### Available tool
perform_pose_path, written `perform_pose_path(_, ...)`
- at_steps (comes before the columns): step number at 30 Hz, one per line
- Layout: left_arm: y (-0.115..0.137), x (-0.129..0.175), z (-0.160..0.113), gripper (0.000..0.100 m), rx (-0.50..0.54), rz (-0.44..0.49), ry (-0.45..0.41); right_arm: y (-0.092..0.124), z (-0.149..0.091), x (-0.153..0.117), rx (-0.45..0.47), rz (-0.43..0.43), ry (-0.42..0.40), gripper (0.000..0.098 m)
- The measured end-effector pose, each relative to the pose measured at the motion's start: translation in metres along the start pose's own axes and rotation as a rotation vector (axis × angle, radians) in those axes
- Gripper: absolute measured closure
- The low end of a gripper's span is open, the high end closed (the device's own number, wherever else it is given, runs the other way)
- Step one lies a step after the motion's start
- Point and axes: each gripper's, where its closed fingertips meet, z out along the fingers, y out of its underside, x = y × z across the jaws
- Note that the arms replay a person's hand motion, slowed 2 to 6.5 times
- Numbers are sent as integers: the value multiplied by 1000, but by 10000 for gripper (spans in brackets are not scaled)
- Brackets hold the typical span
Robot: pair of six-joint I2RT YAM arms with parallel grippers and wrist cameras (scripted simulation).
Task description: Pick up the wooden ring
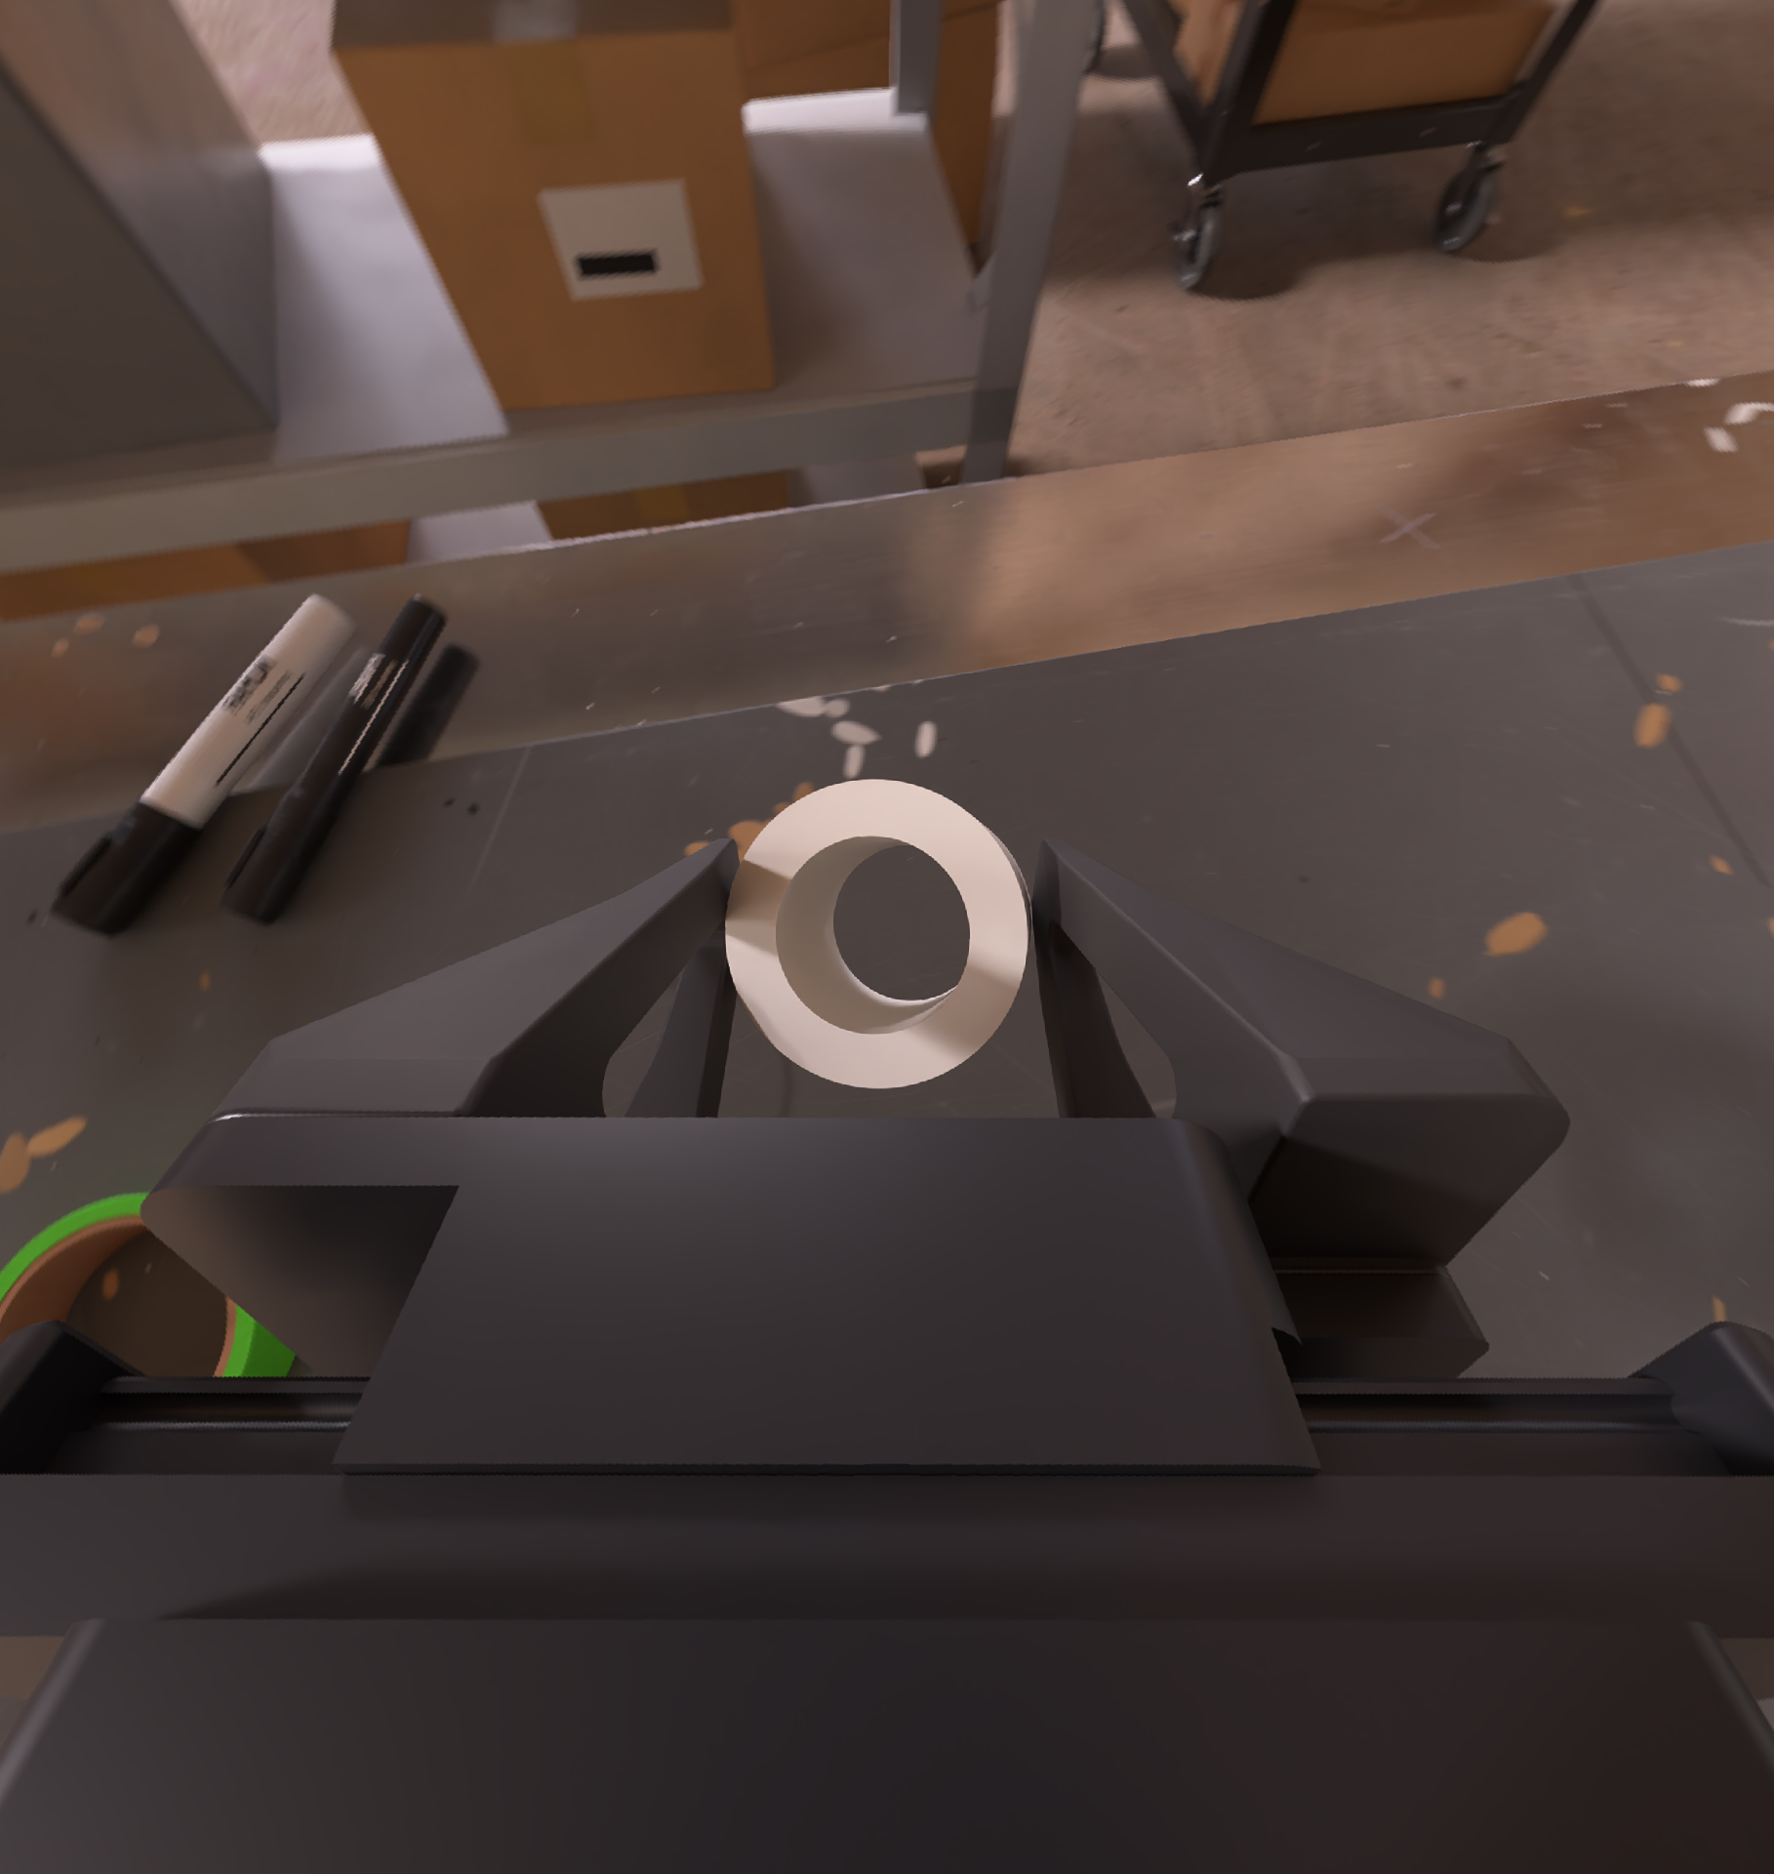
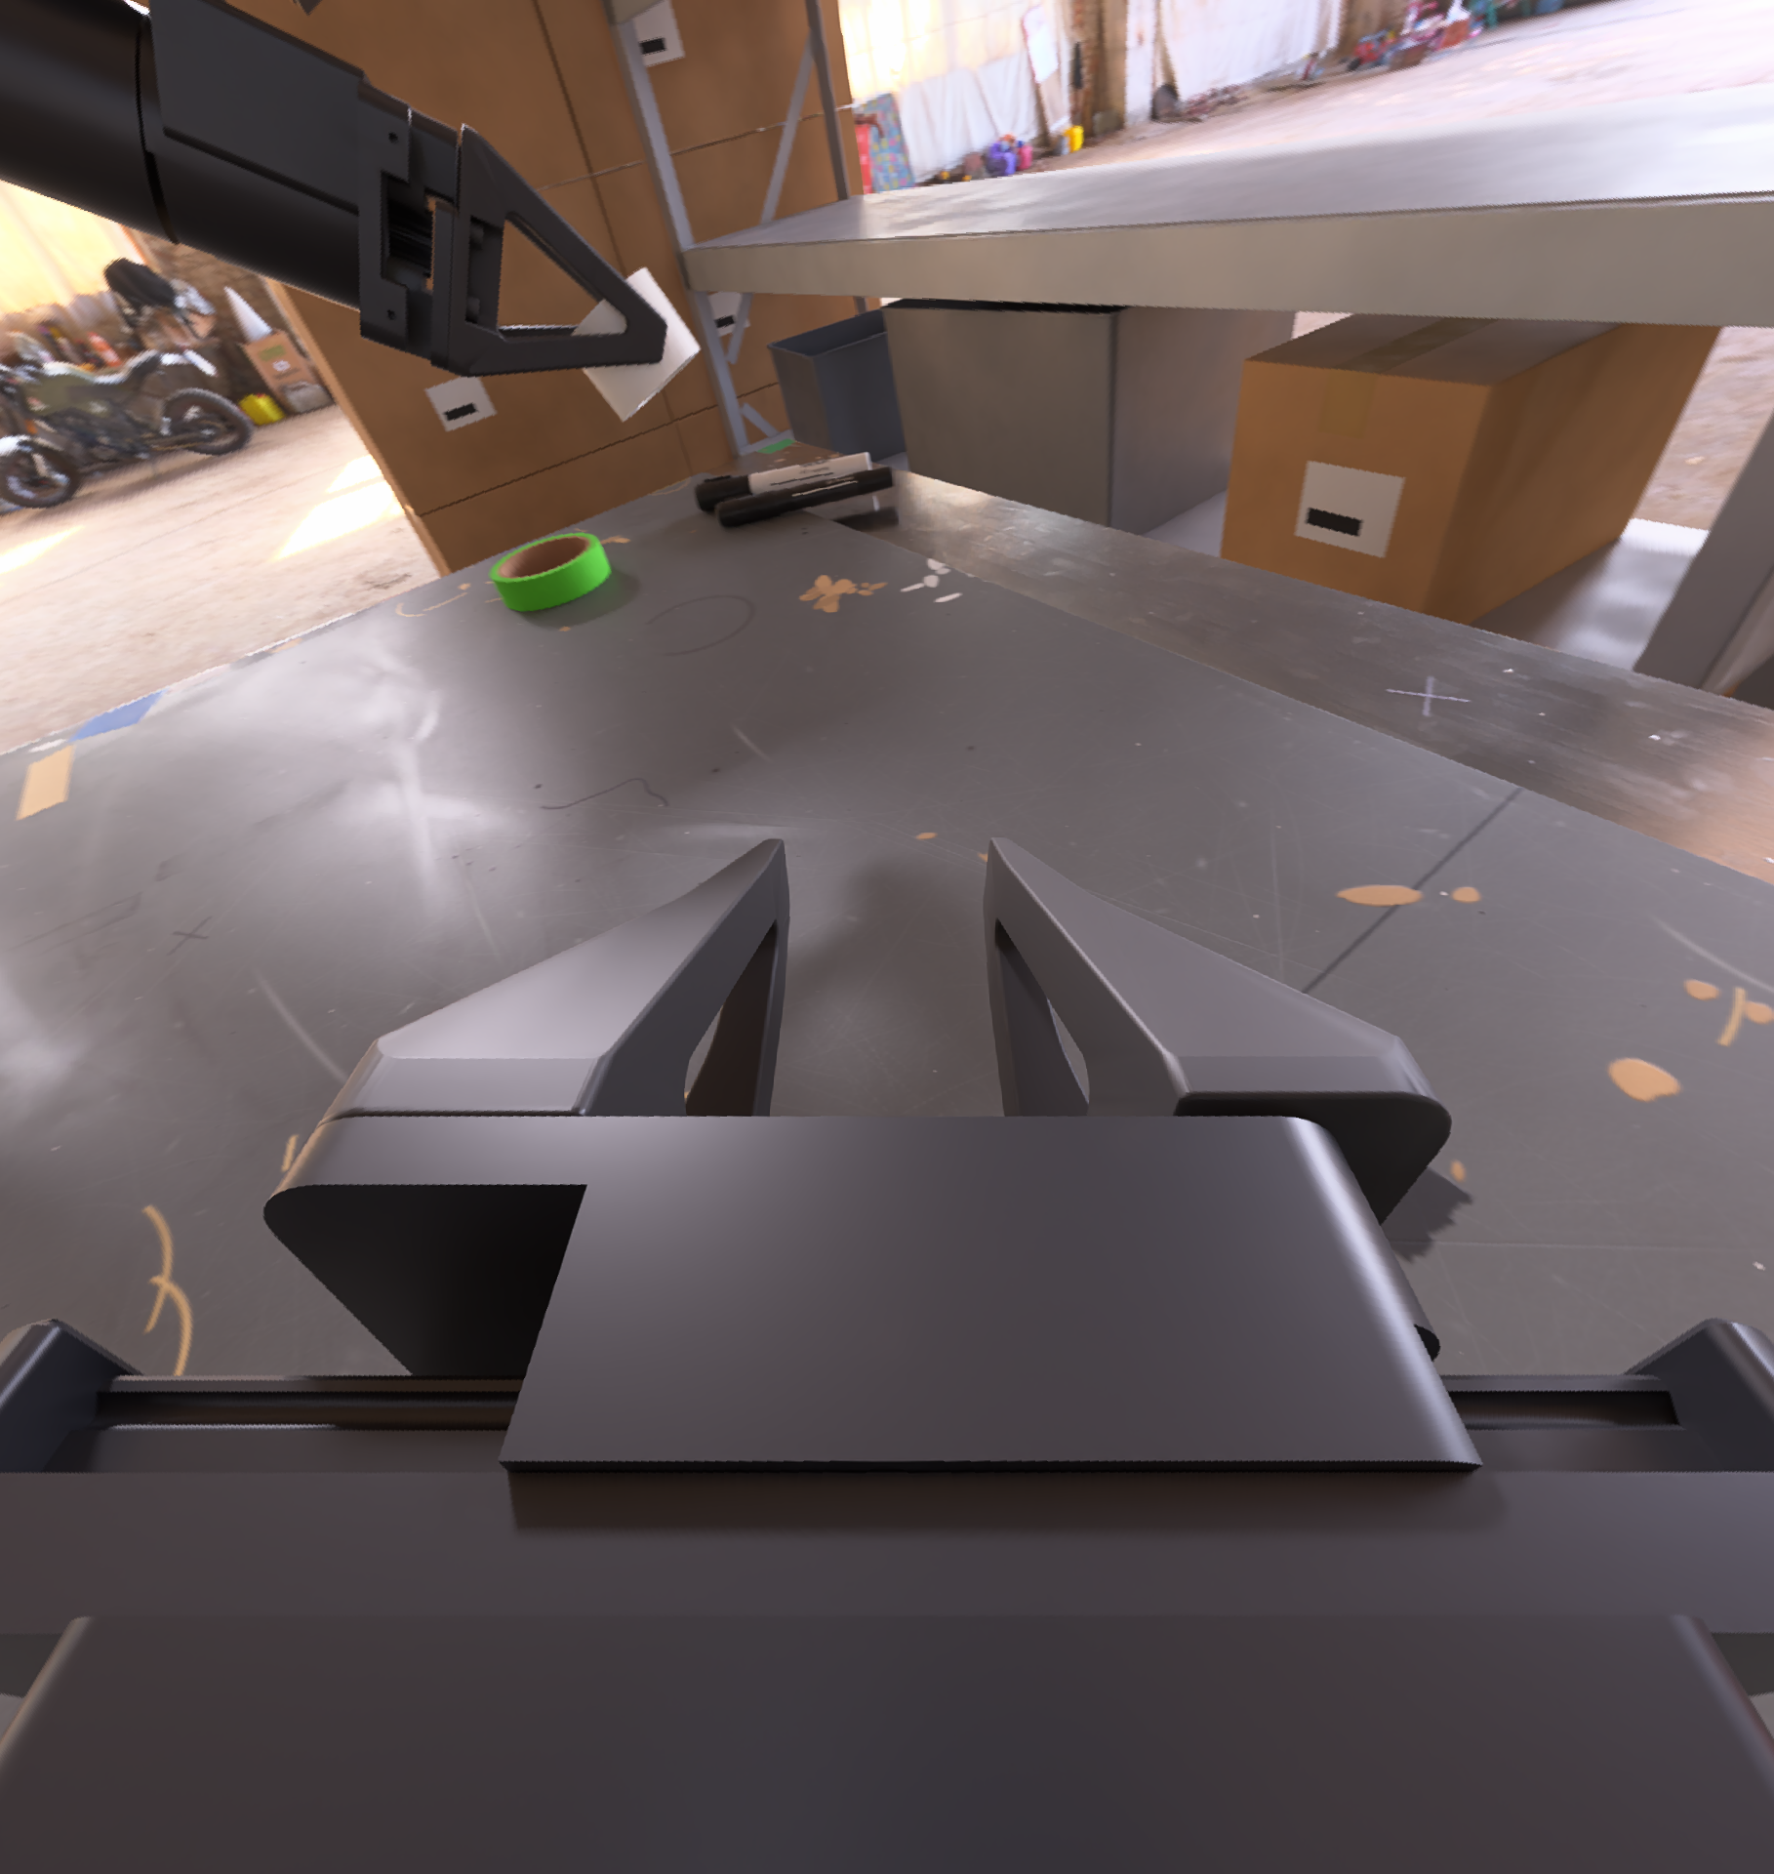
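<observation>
Two tools in view. Left tool point(image 1: 883, 892) holds the wooden ring point(image 1: 792, 974) w/ a finger on either side; ring is pale, tipped up so its hole faces the camera, and it's well clear of the counter point(image 1: 1370, 811). From the right wrist view the left tool point(image 2: 650, 335) reaches in from upper left, raised high over the counter's far end, roughly level, ring point(image 2: 650, 385) showing edge-on at its tip. Right tool point(image 2: 885, 862) sits low over the counter point(image 2: 457, 811), angled fwd and down, fingers set apart w/ a moderate gap, nothing between them.

Counts: 1 ring. 2 markers lying side by side near the far edge, one w/ a white barrel point(image 1: 244, 710), one all black point(image 1: 356, 740). 1 roll of green tape point(image 2: 550, 571) lying flat, near the markers but apart. Cardboard boxes point(image 2: 1451, 456) on shelving behind the counter; a wheeled cart point(image 1: 1349, 122) on the floor.
</observation>
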Motion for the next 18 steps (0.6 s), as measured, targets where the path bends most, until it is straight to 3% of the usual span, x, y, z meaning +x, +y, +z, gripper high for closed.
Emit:
perform_pose_path(7, -17, 66, -31, 516, 119, 162, 211, -8, -3, -15, 0, 45, -127, 645)
perform_pose_path(12, -17, 122, -54, 516, 200, 306, 372, -16, -8, -28, 12, 97, -233, 638)
perform_pose_path(18, -4, 177, -70, 516, 266, 476, 447, -26, -18, -37, 35, 155, -340, 631)
